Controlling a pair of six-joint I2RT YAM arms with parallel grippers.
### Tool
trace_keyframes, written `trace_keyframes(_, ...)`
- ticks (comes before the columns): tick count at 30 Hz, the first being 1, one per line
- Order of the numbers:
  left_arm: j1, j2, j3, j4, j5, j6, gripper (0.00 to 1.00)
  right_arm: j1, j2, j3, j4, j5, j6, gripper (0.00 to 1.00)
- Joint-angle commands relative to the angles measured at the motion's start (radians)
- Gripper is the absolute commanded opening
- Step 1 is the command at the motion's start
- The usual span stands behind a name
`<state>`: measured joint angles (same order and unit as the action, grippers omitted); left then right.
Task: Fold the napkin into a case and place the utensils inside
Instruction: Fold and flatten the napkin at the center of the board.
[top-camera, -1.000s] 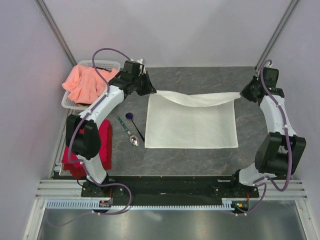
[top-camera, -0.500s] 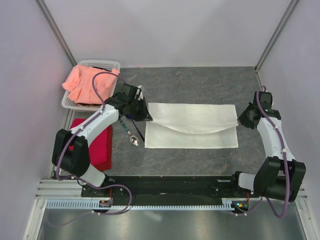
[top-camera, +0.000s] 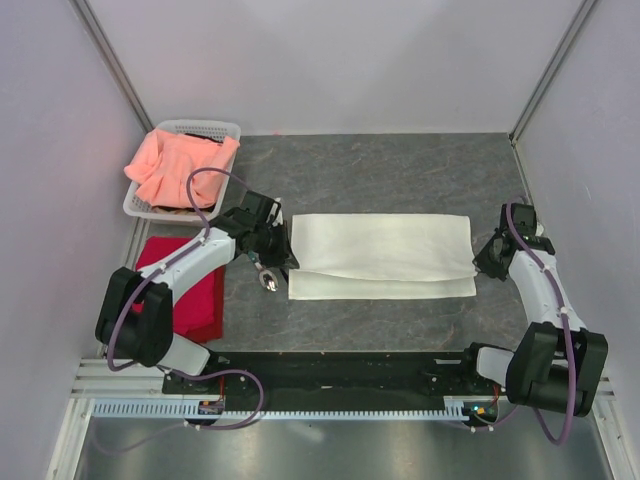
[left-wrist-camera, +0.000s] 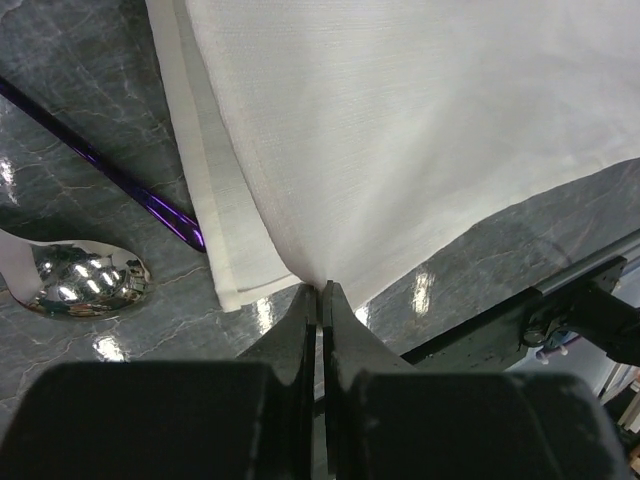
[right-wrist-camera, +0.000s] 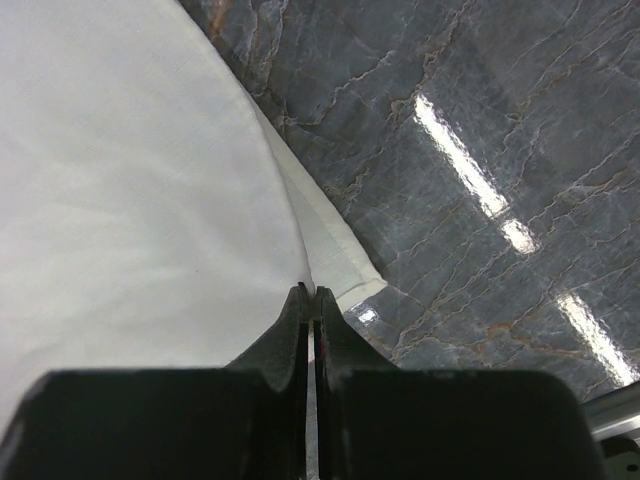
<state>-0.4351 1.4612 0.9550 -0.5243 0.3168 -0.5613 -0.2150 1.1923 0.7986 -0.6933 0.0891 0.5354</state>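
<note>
- The napkin (top-camera: 385, 248) lies doubled over on the dark marble table (top-camera: 400, 165) as a wide band. Its upper layer stops just short of the lower layer's near edge, so a thin strip of the lower layer shows.
- The left gripper (left-wrist-camera: 320, 291) sits at the near-left corner of the upper layer. Its fingers are pressed together with the cloth's corner pinched between the tips.
- The right gripper (right-wrist-camera: 311, 293) is at the near-right corner, clamped the same way on the upper layer. The lower layer's corner pokes out just beside it.
- The spoon (left-wrist-camera: 82, 279) lies just left of the left gripper. The purple utensil handle (left-wrist-camera: 95, 160) touches the napkin's left edge.
- A red cloth (top-camera: 205, 295) lies further left, and a salmon-pink cloth (top-camera: 175, 165) fills a white basket (top-camera: 215, 128).
</note>
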Motion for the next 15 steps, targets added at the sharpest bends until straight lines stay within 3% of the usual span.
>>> trace_keyframes(1, -0.007, 0.013, 0.004, 0.035, 0.028, -0.017, 0.02, 0.0, 0.01, 0.011, 0.025, 0.034, 0.006, 0.0)
trace_keyframes(15, -0.008, -0.097, 0.07, -0.072, 0.057, 0.004, 0.02, 0.002, -0.072, 0.116, -0.121, 0.032, -0.003, 0.0)
